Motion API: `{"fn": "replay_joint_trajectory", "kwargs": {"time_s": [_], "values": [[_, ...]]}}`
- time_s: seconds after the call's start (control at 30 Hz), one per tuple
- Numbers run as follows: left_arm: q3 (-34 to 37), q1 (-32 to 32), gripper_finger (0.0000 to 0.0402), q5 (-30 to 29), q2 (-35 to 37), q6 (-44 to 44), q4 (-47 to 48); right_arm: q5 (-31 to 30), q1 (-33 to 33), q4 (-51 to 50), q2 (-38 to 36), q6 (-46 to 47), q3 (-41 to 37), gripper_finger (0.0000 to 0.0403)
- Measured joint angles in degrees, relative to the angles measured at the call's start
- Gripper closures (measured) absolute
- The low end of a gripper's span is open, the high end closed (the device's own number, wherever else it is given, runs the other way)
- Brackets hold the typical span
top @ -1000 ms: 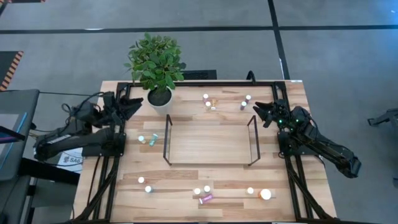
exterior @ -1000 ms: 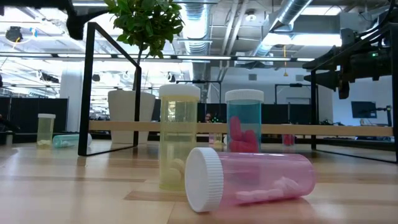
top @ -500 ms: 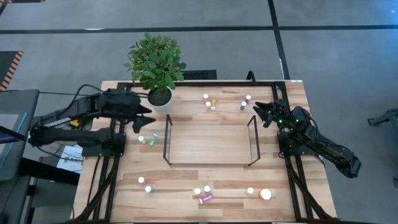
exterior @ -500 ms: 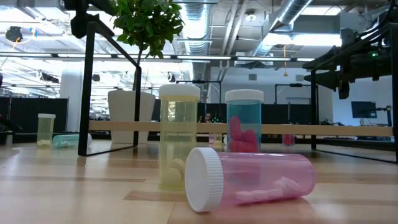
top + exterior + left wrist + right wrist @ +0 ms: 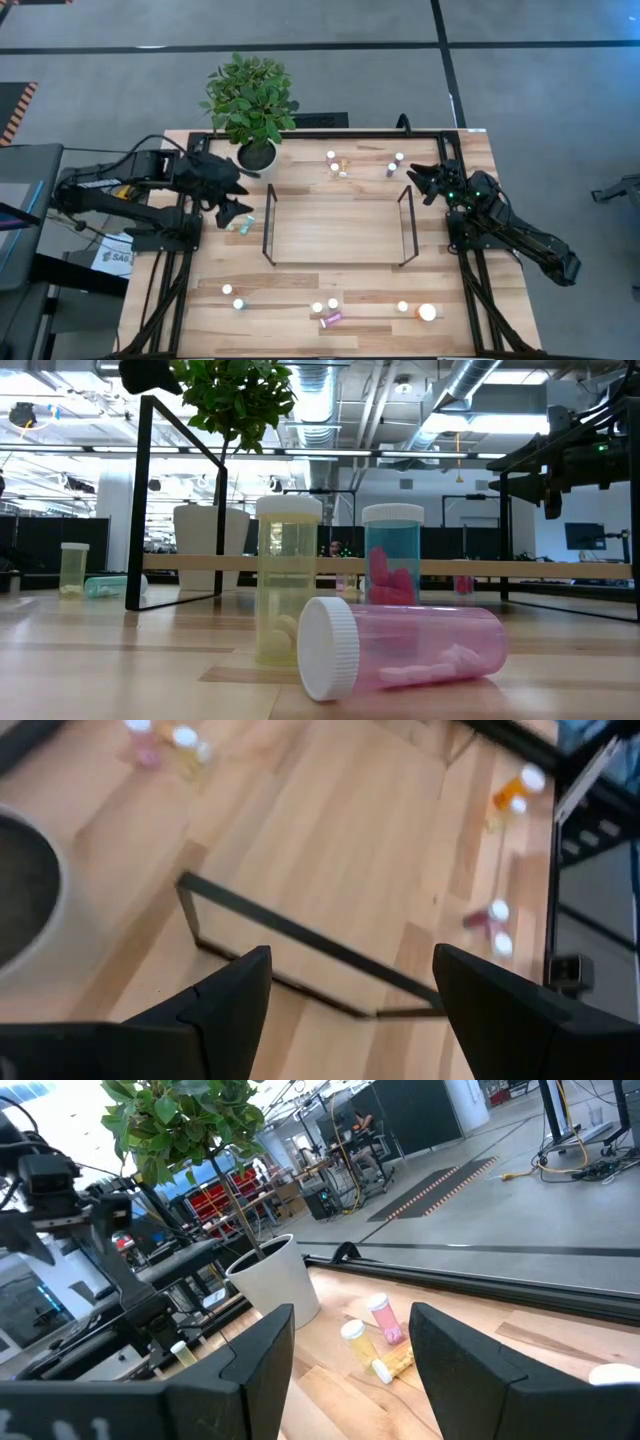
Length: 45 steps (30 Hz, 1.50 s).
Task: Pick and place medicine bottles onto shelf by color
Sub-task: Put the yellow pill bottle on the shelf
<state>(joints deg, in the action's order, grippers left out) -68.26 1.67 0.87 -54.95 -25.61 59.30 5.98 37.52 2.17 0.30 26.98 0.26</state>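
The shelf, a light-wood platform with black wire end frames, lies mid-table. Small medicine bottles stand and lie around it: two left of it, a few at the far side, and a row along the near edge, where a yellow, a teal and a toppled pink one show. My left gripper hangs open, tilted down, above the two left bottles, nothing between its fingers. My right gripper waits open and level at the shelf's far right corner.
A potted plant in a white pot stands at the far left, close behind my left gripper. A black frame runs along the table's far edge and sides. Bare wood lies between the shelf and the near row of bottles.
My left gripper has swung from beside the plant pot toward the shelf's left end, sinking and tipping from level to slanting down, and now hangs above the two left bottles. It has stayed open. No bottle has moved.
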Motion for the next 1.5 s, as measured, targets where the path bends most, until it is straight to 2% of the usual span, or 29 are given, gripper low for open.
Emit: {"fn": "replay_joint_trajectory", "kwargs": {"time_s": [0.37,0.63,1.17,1.4,1.5], "values": [[-3.0,-12.5,0.0136,-2.0,-8.8,-10.2,18.7,0.0,0.0,0.0,0.0,0.0,0.0,0.0179],[-3.0,-19.4,0.0136,-7.2,-10.8,-23.0,30.6,0.0,0.0,0.0,0.0,0.0,0.0,0.0179],[5.0,-36.8,0.0136,-7.3,-5.3,-56.2,30.7,0.0,0.0,0.0,0.0,0.0,0.0,0.0179],[8.6,-38.6,0.0136,-11.9,-5.3,-61.8,28.2,0.0,0.0,0.0,0.0,0.0,0.0,0.0179],[9.2,-38.6,0.0136,-11.5,-5.6,-61.9,26.6,0.0,0.0,0.0,0.0,0.0,0.0,0.0179]]}}
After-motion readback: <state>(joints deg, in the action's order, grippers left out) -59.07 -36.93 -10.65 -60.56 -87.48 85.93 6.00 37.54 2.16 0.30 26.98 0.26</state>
